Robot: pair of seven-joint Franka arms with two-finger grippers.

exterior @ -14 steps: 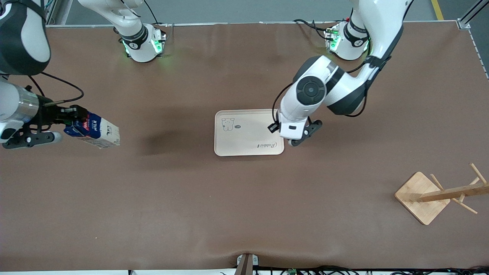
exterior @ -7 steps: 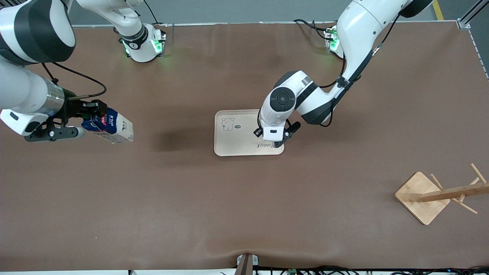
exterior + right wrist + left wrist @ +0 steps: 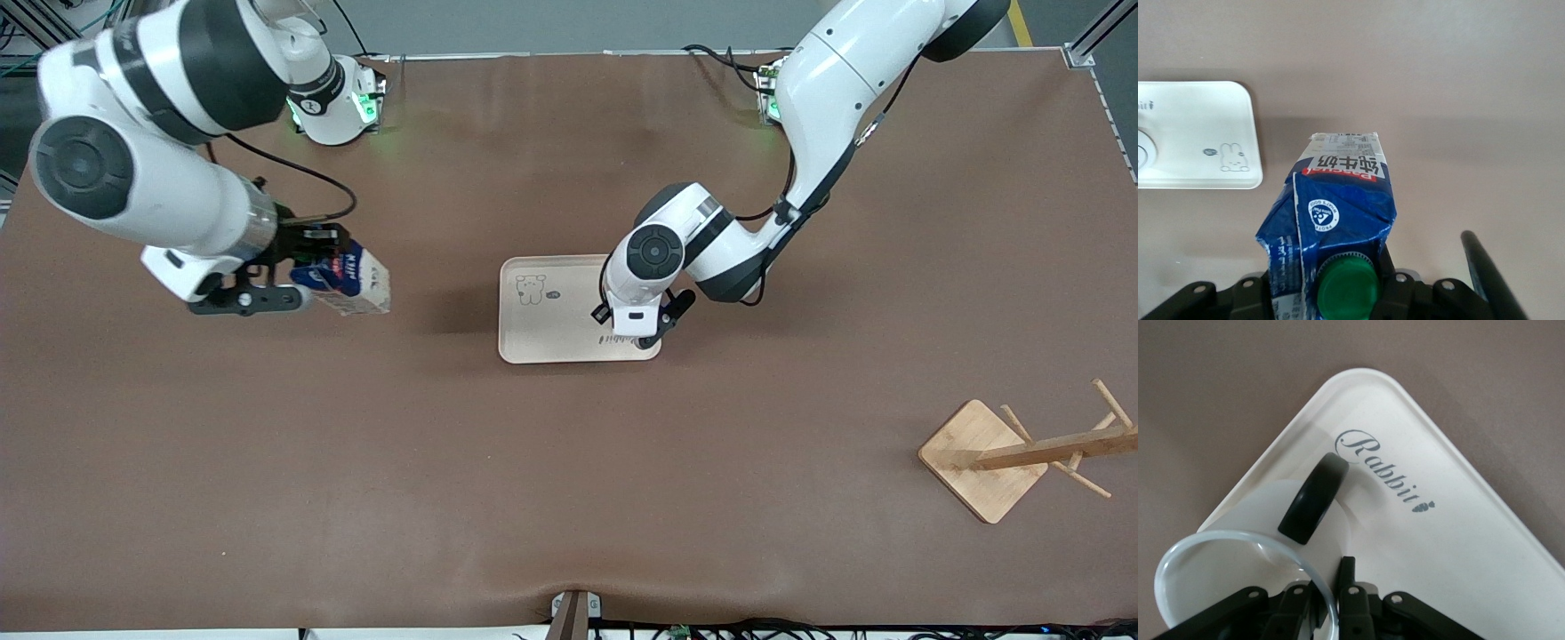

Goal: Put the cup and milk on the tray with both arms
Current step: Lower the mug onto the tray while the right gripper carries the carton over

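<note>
The cream tray (image 3: pixel 551 320) lies mid-table. My left gripper (image 3: pixel 635 334) is over the tray's corner by the "Rabbit" script, and the hand hides the cup in the front view. In the left wrist view this gripper (image 3: pixel 1328 587) is shut on the rim of the white cup (image 3: pixel 1218 580). The cup's black handle (image 3: pixel 1313 499) points out over the tray (image 3: pixel 1458 540). I cannot tell whether the cup touches the tray. My right gripper (image 3: pixel 313 267) is shut on the blue-and-white milk carton (image 3: pixel 357 284). It holds the carton in the air over bare table toward the right arm's end. The right wrist view shows the gripper (image 3: pixel 1338 290), the milk (image 3: pixel 1338 207) and the tray (image 3: pixel 1198 133).
A wooden rack with pegs stands upright on its square base (image 3: pixel 982 458) toward the left arm's end of the table, nearer the front camera. The brown table (image 3: pixel 569 480) has open surface around the tray.
My right arm has carried the milk toward the tray. My left gripper came down over the tray's corner, shifting a little sideways.
</note>
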